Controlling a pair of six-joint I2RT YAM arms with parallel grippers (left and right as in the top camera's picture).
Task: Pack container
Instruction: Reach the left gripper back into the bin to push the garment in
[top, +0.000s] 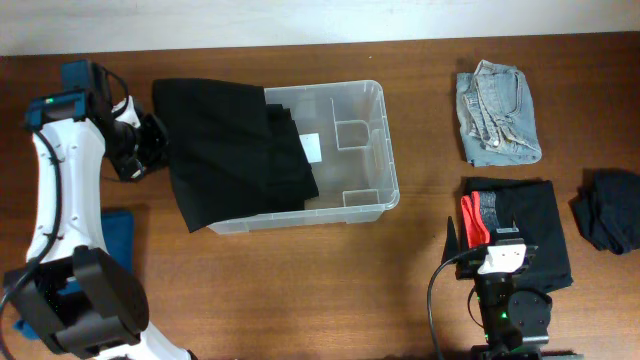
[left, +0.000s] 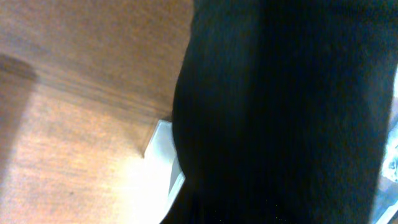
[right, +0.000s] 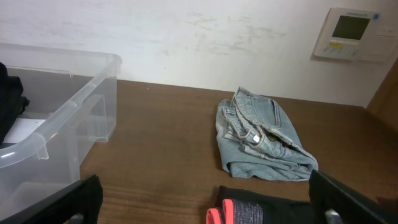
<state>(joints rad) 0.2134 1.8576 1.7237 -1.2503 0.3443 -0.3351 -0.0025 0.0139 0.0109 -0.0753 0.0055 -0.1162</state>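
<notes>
Container (top: 372, 120) sits mid-way across the table (top: 300, 290), clear, w/ a white label (top: 311, 150) on its base. A black garment (top: 235, 150) drapes over its left half, partly inside, partly spilling over the left rim. Left gripper (top: 155, 145) is clamped tight at the cloth's left edge, seemingly pinching it (wrist view is dark fabric and wooden table). Right gripper (right: 208, 194) gapes fully w/ nothing between its fingers, above a folded black-and-red item (top: 525, 225). Folded jeans (top: 497, 112) lie beyond.

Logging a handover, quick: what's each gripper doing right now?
Left gripper: closed, apparently pinching the edge of the black garment draped over the container.
Right gripper: open, holding nothing.
</notes>
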